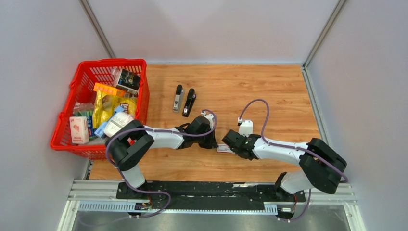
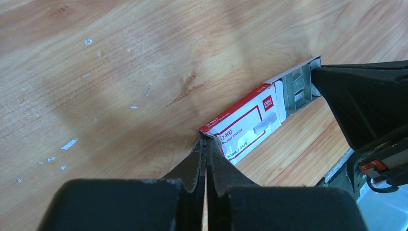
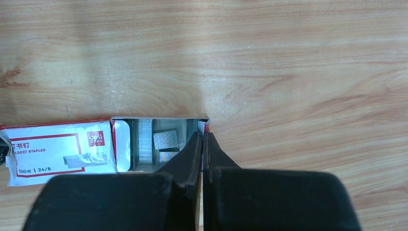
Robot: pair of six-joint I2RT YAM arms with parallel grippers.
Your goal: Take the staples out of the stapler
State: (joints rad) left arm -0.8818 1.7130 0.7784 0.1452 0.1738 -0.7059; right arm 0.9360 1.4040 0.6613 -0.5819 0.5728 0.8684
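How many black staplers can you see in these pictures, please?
1, right of the red plastic basket: the all-black stapler, beyond the silver-topped grey one. The basket's clutter might hide more.

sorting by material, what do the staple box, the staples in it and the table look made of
The staple box looks like thin printed card, white and red, bent at one corner. The staples look like metal: silvery-grey ribbed strips. The table shows wood grain; solid wood or laminate, cannot tell.
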